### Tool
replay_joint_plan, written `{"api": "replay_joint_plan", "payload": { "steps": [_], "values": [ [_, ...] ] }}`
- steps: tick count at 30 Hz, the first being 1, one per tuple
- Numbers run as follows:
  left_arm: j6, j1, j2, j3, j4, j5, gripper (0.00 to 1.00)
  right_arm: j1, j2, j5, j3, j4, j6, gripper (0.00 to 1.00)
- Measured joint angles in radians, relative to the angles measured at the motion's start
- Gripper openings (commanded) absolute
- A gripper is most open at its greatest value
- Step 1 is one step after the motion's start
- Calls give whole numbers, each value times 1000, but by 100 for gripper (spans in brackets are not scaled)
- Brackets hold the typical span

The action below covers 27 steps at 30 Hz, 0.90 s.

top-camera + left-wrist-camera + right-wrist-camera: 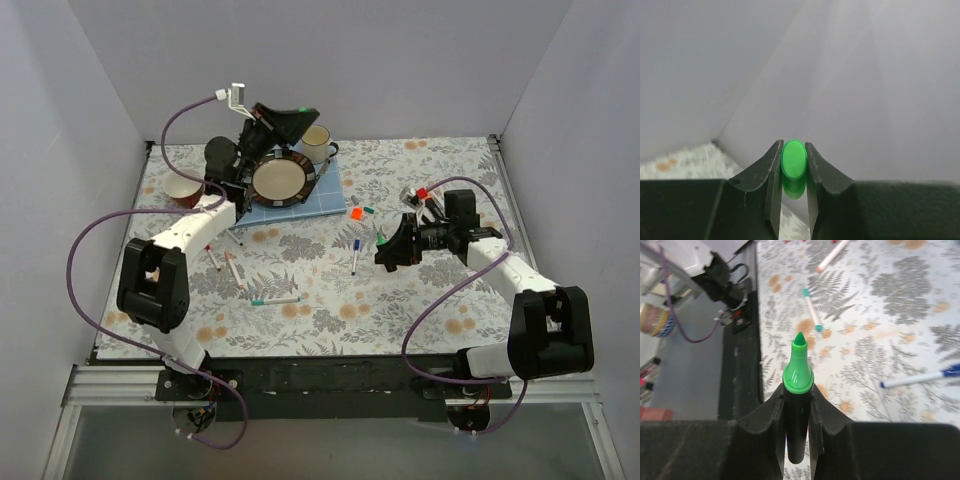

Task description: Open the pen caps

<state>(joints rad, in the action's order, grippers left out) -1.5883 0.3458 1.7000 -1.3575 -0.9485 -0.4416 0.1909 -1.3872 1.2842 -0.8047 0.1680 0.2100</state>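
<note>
1. My left gripper (793, 148) is pinched narrow on the green cap (793, 159), held high at 11 o'clock over the back of the table, facing the wall corner
2. My right gripper (798, 396) is clamped on the green marker (798, 374), its bare tip pointing away from me, at about 3 o'clock from the table's middle; cap and marker are well apart, so I judge this one opened
3. The cap is rounded and only its sides touch the pads; any jolt could squirt it out, and it would drop among the plate (279, 180), mug (317, 143) and bowl (184, 190) below, awkward to fetch
4. The wet tip is exposed; lowering nose-first would ink the cloth (440, 165)
5. Setting down needs care: the blue pen (920, 379) lies at 9 o'clock of my right fingers, the teal pen (811, 310) at 8 o'clock, farther off
6. The orange block lies loose at about 12 o'clock, easily knocked by my right arm's sweep
</note>
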Motion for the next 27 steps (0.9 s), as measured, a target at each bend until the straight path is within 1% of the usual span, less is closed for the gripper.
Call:
{"api": "replay_joint_plan", "payload": {
  "steps": [3,6,9,11,12,15,18,21,24,26,27],
  "values": [
    [-65,-2,17,127,37,-60,0,-38,40,-64,1,-7,0,1],
    [-101,1,41,208,70,-110,0,-61,41,-109,0,3,7,1],
    [-85,26,58,223,150,-145,0,-77,29,-211,0,10,-3,1],
    [-55,62,76,209,239,-154,0,-90,13,-310,-7,16,-11,1],
    [-32,79,92,183,302,-163,0,-101,-6,-376,-22,24,-15,1],
    [23,139,203,89,459,-167,0,-120,-66,-537,-74,46,-18,1],
    [89,186,343,-46,623,-136,2,-128,-107,-643,-110,57,-12,1],
    [153,215,481,-189,781,-84,4,-128,-112,-702,-113,72,-3,1],
    [211,229,603,-338,927,-21,7,-133,-113,-729,-114,76,3,1],
    [244,232,665,-427,1001,18,8,-138,-114,-735,-114,78,4,1],
    [259,234,690,-466,1028,37,11,-142,-114,-736,-114,78,5,1]
  ]
}}
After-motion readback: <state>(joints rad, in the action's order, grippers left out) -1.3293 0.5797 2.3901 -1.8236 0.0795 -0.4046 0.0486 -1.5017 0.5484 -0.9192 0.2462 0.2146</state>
